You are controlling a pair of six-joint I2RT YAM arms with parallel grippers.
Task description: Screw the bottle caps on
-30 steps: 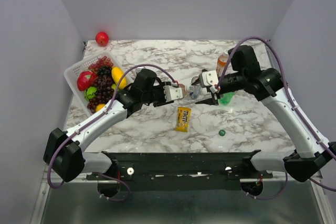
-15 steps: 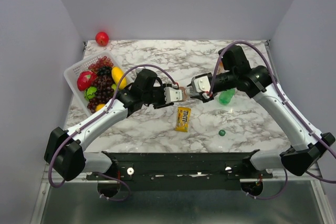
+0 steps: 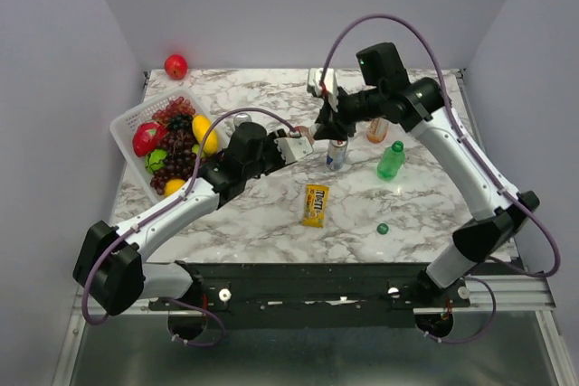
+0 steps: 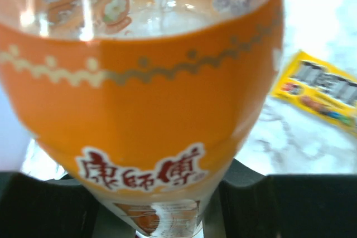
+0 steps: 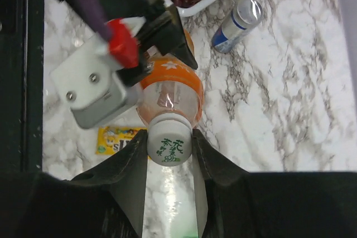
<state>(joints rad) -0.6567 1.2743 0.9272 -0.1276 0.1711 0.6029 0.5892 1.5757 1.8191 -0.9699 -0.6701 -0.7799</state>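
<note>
**Held item.** An orange bottle (image 5: 170,90) of clear plastic with a glossy orange label is at mid-frame in the right wrist view. It appears to be held clear of the marble-patterned tabletop (image 3: 271,223). The left gripper (image 3: 298,144) has its jaws pressed onto the labelled body. In the left wrist view the label fills the frame between the two dark fingers.

**Cap.** A white cap (image 5: 169,145), small, round and of hard plastic with green print on top, is pinched between the jaws of the right gripper (image 3: 324,126). In the right wrist view it sits directly over the bottle's neck. Whether the thread has caught cannot be told.

**Handling, as judged.**
- The bottle is thin-walled and part full, so it is light but will dent and may slosh if squeezed hard.
- The smooth label is likely to let the bottle turn in the grip, so the body is the right place to hold it.
- The cap is stiff and tiny, and is best taken by its rim and kept square to the neck to avoid cross-threading.

**Remaining items.** A second orange bottle (image 3: 377,129) and a green bottle (image 3: 391,160) stand right of centre in the overhead view. A green cap (image 3: 383,229) lies alone at lower right. A candy packet (image 3: 316,204) and a can (image 3: 336,154) lie near the middle.
</note>
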